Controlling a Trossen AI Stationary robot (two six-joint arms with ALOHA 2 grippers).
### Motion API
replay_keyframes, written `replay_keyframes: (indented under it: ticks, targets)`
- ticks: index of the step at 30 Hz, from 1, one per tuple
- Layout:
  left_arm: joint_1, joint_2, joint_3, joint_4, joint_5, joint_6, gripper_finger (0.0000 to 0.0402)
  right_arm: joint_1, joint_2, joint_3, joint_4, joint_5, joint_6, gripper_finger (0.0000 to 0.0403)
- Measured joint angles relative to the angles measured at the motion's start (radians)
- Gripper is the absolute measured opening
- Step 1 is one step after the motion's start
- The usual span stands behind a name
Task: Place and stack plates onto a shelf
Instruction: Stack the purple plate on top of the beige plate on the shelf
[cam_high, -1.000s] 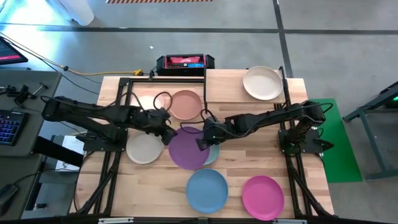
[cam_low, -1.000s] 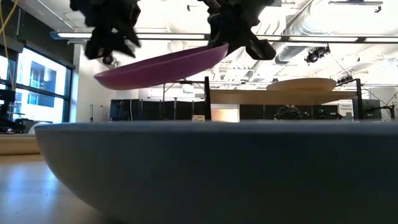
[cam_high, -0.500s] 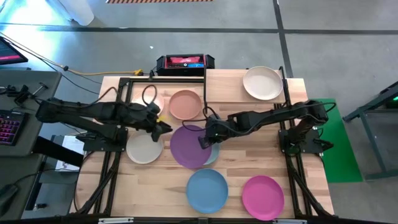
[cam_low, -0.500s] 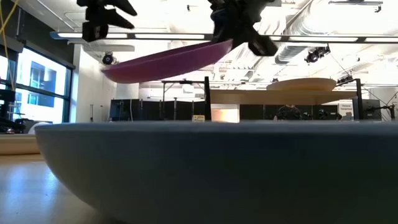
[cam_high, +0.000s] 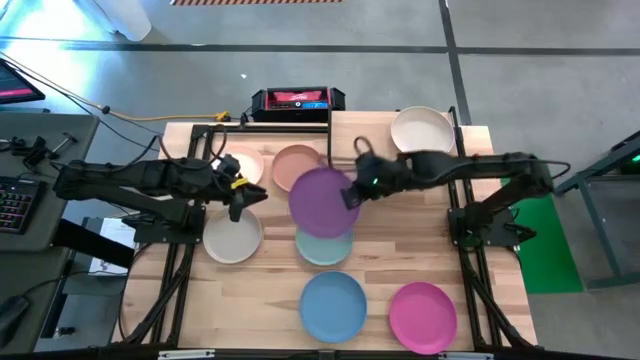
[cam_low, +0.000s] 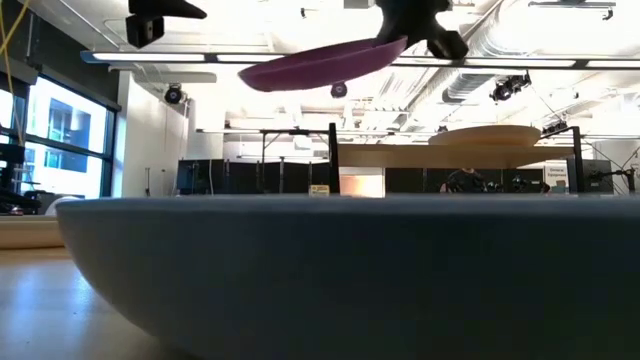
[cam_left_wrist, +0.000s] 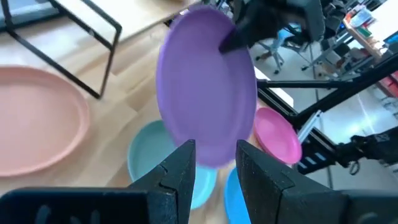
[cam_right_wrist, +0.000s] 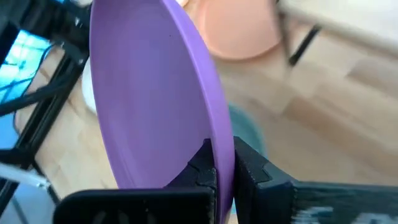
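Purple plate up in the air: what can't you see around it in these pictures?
- Teal plate: high view, far edge under the purple plate.
- Terracotta plate: high view, one side covered by it.
- Low view: blue plate hides the tabletop.
- Right claw: pinched edge hidden by the fingers.

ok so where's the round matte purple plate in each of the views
High view: the round matte purple plate is at centre, in the air, overlapping the terracotta plate.
Low view: near the top, tilted, under the right gripper.
Left wrist view: upper middle, beyond the open left gripper.
Right wrist view: fills the left half, at a slant.
Shared landmark: the right gripper, shut on the plate's rim, in every view.
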Motion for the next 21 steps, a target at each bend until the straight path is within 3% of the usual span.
replay_keyframes:
  ticks: [12,21]
  targets:
    - [0.004,0.0,0.0,-0.001,-0.139,0.13,0.0103,-0.341,-0.242,0.0,-0.131,-0.086,-0.167,0.0]
    - [0.087,0.0,0.0,0.0,-0.252,0.136,0.0103,-0.608,-0.373,0.0,-0.284,-0.103,-0.234,0.0]
